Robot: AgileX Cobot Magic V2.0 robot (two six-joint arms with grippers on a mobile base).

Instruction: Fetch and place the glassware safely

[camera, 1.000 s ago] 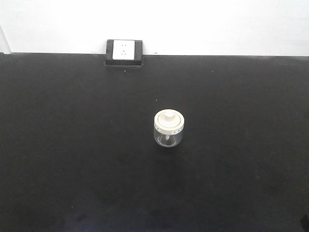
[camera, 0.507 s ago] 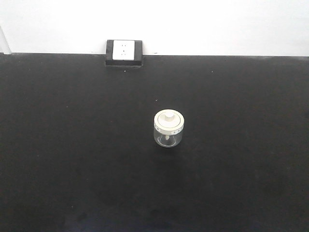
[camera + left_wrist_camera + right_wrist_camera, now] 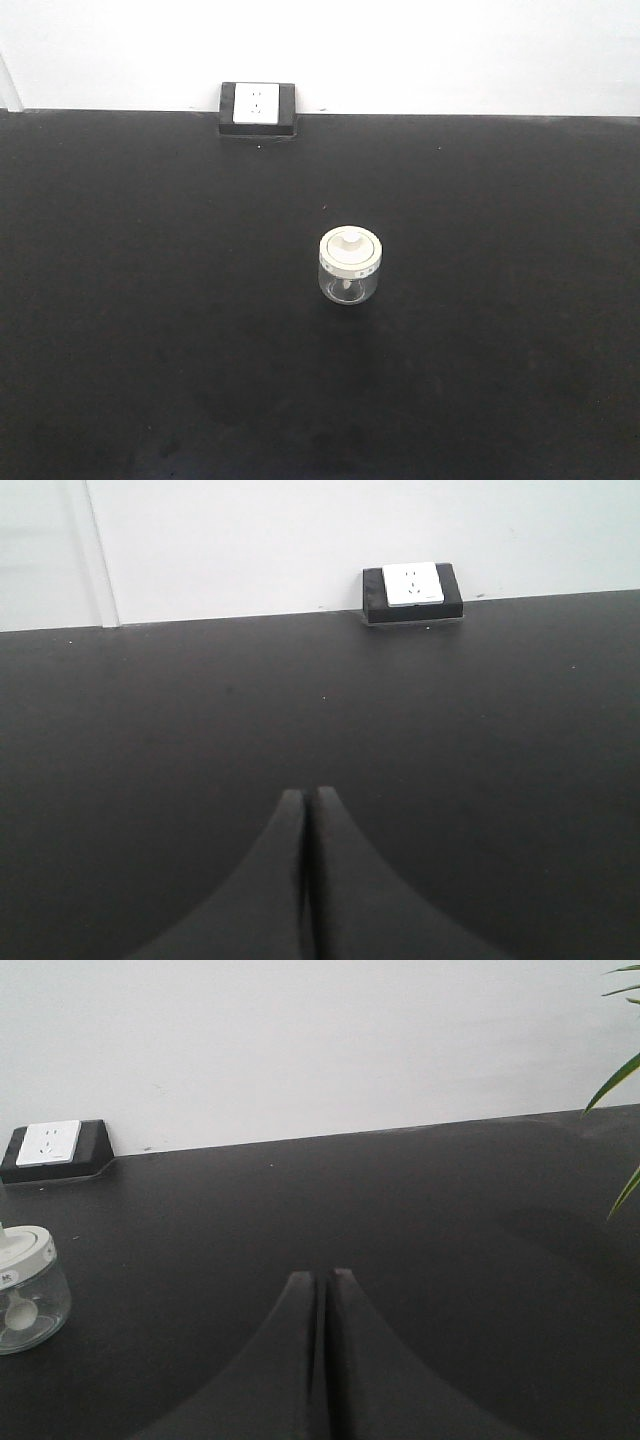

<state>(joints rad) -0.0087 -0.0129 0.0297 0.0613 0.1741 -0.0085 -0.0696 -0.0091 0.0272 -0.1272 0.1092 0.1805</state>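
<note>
The glassware, a small squat clear glass jar [image 3: 349, 270] with a cream-white knobbed lid, stands upright near the middle of the black table [image 3: 150, 300]. It also shows at the left edge of the right wrist view [image 3: 25, 1290]. My right gripper [image 3: 322, 1278] is shut and empty, to the right of the jar and apart from it. My left gripper [image 3: 306, 795] is shut and empty over bare table; the jar is out of its view. Neither gripper shows in the front view.
A black block with a white socket plate [image 3: 257, 108] sits at the table's back edge against the white wall; it also shows in the left wrist view [image 3: 411, 593] and the right wrist view [image 3: 52, 1148]. Green plant leaves [image 3: 620, 1080] reach in at the far right.
</note>
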